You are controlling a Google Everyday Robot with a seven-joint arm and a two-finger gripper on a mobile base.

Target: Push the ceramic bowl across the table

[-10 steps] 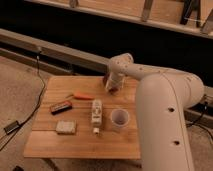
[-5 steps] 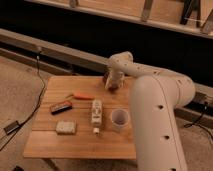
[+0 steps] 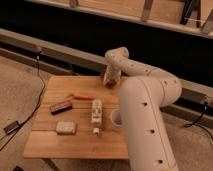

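Note:
The light wooden table point(image 3: 75, 142) fills the lower left of the camera view. Close to its far edge, my gripper point(image 3: 111, 80) hangs down at the end of the white arm. A dark reddish-brown shape right under and against it is the ceramic bowl point(image 3: 109, 84), and the gripper hides most of it. I cannot make out whether the gripper touches the bowl.
On the table lie an orange tool point(image 3: 82, 96), a dark flat bar point(image 3: 61, 106), a white bottle on its side point(image 3: 96, 111) and a beige block point(image 3: 66, 128). My arm's big white link point(image 3: 145, 125) half covers a white cup point(image 3: 115, 119). Cables point(image 3: 35, 100) trail at the left.
The arm's big link has swung left and nearer, covering more of the white cup and the table's right side. The gripper has edged slightly toward the far edge.

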